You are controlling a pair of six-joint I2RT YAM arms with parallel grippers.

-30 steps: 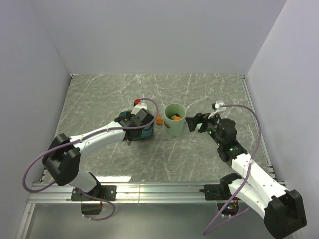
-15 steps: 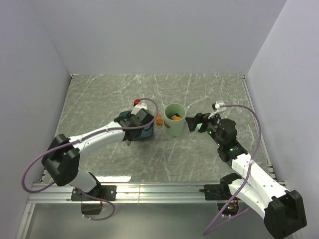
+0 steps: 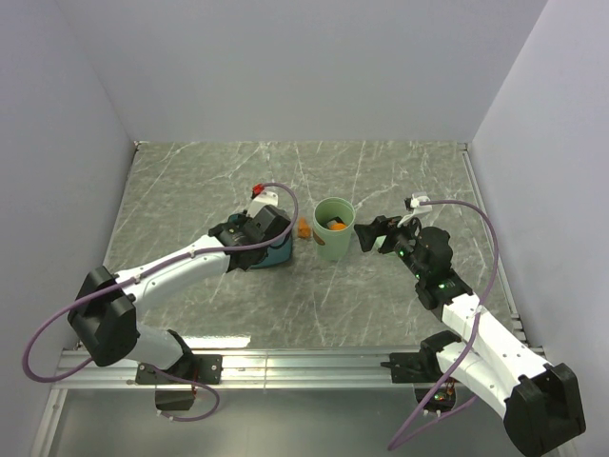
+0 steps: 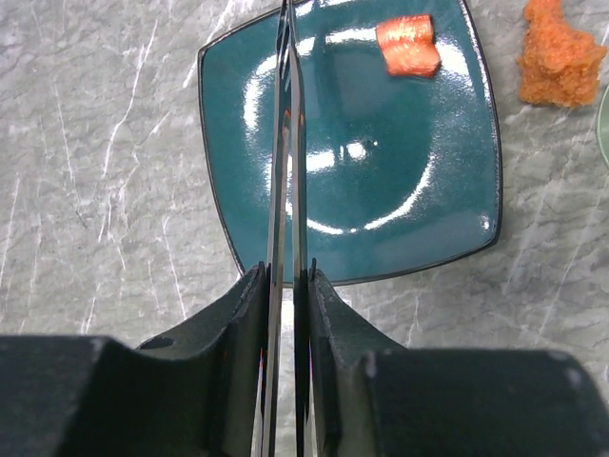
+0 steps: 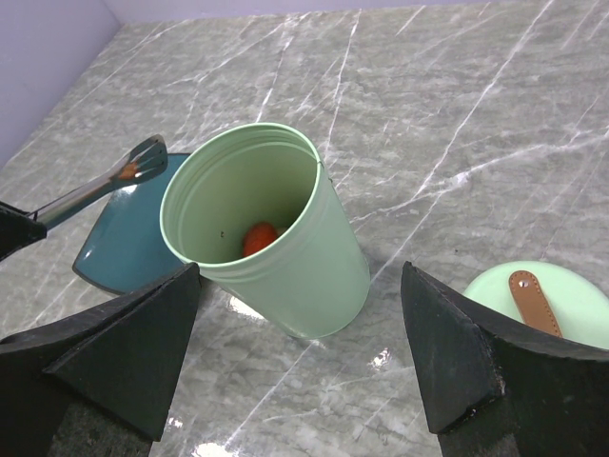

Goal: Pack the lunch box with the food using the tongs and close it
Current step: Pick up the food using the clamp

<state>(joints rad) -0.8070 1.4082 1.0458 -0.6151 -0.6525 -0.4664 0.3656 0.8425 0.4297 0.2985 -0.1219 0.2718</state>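
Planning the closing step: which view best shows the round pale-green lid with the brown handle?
Right wrist view: the round pale-green lid lies flat on the table, handle up, partly cropped. Top view shows only a bit of it, left wrist view none.

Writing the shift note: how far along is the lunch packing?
Done: one reddish piece and one dark-and-pale piece sit in the lunch box. In hand: left gripper clamps the tongs over the plate. Left: an orange slab on the plate, a crumbly orange piece beside it, and the lid, lying off on the table.
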